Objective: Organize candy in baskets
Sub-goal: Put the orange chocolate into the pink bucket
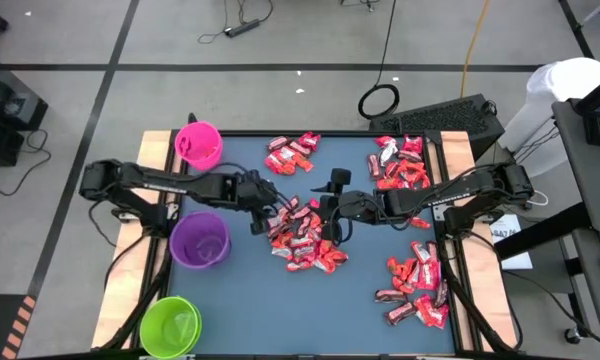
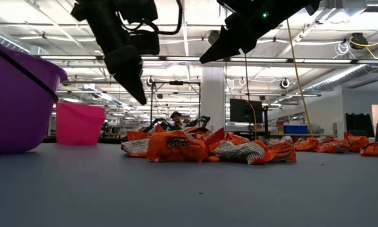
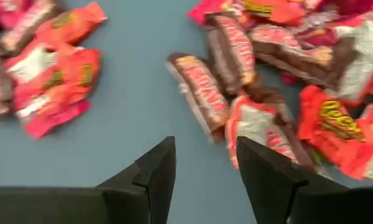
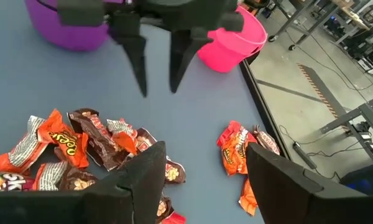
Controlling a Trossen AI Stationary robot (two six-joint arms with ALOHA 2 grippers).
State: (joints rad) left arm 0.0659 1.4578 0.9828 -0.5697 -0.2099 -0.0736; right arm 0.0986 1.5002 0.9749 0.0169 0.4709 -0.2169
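Note:
Wrapped candy lies in several heaps on the blue table; the middle heap sits between my two grippers. My left gripper hangs open above that heap's left edge, tipped down, with a brown piece just ahead of its fingertips and nothing between them. My right gripper hovers open over the heap's right side, clear of the candy below it. The baskets stand along the left side on their bottoms: pink, purple and lime green.
More candy lies at the far middle, the far right and the near right. Bare blue table shows near the front, between the green basket and the near right heap. The low view shows both grippers raised above the heap.

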